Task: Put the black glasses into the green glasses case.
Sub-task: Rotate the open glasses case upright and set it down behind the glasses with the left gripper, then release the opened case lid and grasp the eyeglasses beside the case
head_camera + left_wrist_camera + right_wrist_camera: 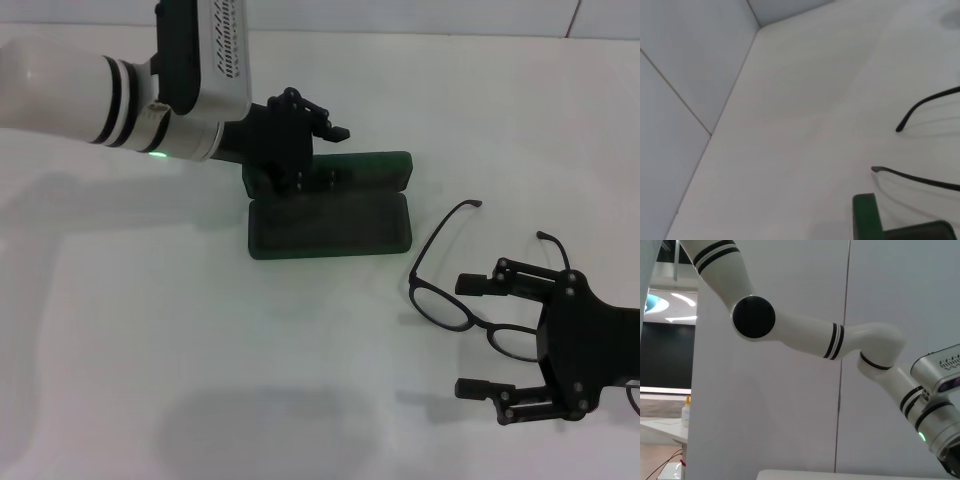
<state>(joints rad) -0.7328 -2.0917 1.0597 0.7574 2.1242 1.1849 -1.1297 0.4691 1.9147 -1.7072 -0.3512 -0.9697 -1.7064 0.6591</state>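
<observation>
On the table (150, 340), the green glasses case (330, 225) lay open and empty; the black glasses (455, 300) remained outside it, under the spread-fingered right gripper (478, 337). Left gripper (300, 150) fingers were slightly open; whether they were moving could not be determined.

Desk (200, 380): plain white matte top, soft grey shadows across it.
Wall panels (685, 60): pale grey-white, thin dark seams, meeting the desk's far edge.
Partition (790, 405): white, one vertical seam.
Room beyond, 9 o'clock: dark window (665, 355), ceiling lights reflected, small bottle (686, 412) on a ledge.
</observation>
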